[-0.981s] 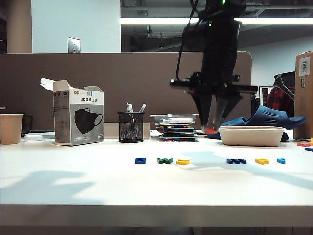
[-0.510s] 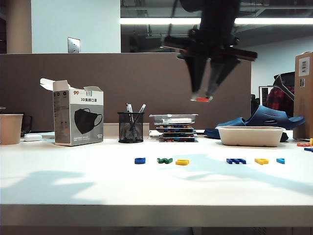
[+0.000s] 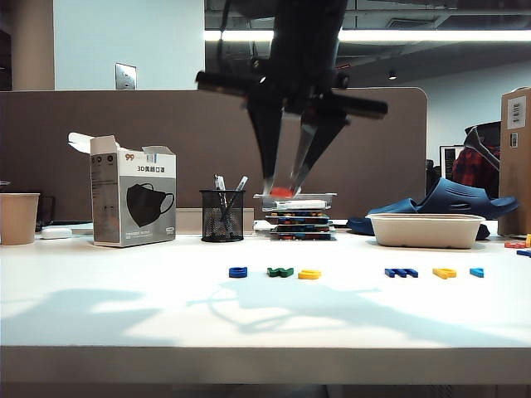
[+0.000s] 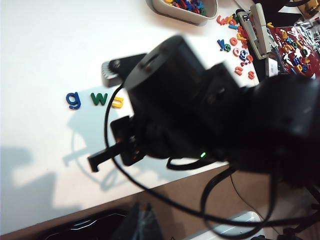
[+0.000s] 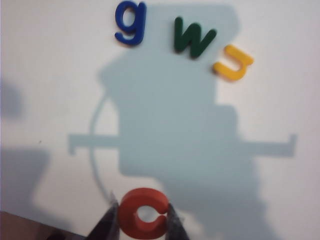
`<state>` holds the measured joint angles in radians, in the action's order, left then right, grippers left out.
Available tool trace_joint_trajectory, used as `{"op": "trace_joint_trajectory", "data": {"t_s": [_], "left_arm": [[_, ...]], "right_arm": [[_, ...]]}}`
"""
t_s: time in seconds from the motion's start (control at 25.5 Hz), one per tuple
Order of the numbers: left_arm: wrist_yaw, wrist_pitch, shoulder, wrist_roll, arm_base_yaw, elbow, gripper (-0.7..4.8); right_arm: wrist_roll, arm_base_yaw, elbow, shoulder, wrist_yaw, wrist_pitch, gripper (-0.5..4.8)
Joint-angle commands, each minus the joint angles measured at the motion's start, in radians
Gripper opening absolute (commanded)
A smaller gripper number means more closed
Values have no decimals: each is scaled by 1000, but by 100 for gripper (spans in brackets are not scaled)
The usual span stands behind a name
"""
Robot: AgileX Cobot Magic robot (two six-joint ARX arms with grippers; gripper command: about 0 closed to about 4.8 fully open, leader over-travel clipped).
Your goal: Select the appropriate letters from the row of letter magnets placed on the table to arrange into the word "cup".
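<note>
High over the table, my right gripper is shut on the red-orange "c", above the left end of the row. In the right wrist view the "c" sits pinched between the two fingers of that gripper. Below it lie the blue "g", green "w" and yellow "u". Further right in the row are the dark blue letter, yellow "p" and light blue letter. My left gripper hangs shut off the table's edge, holding nothing.
At the back stand a mask box, a mesh pen holder, a stack of letter cases, a beige tray and a paper cup. Loose letters lie near a white tray.
My right gripper has lifted the "c" away from the beige tray's side and swung left with it, turning at the wrist, to above the "w" and "u". The left arm stayed still.
</note>
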<state>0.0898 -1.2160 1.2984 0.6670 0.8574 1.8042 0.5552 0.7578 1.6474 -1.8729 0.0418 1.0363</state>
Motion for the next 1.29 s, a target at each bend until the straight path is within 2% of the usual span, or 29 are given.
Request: {"op": "trace_joint_trajectory", "data": {"t_s": [0.04, 0.63, 1.29], "left_arm": [[3, 6, -2, -4, 1, 5, -5], [3, 6, -2, -4, 1, 5, -5], [3, 6, -2, -5, 1, 5, -5]], "right_arm": [[47, 23, -27, -5, 5, -70, 81], [107, 40, -63, -173, -4, -130, 81], [107, 39, -64, -205, -18, -126, 81]]}}
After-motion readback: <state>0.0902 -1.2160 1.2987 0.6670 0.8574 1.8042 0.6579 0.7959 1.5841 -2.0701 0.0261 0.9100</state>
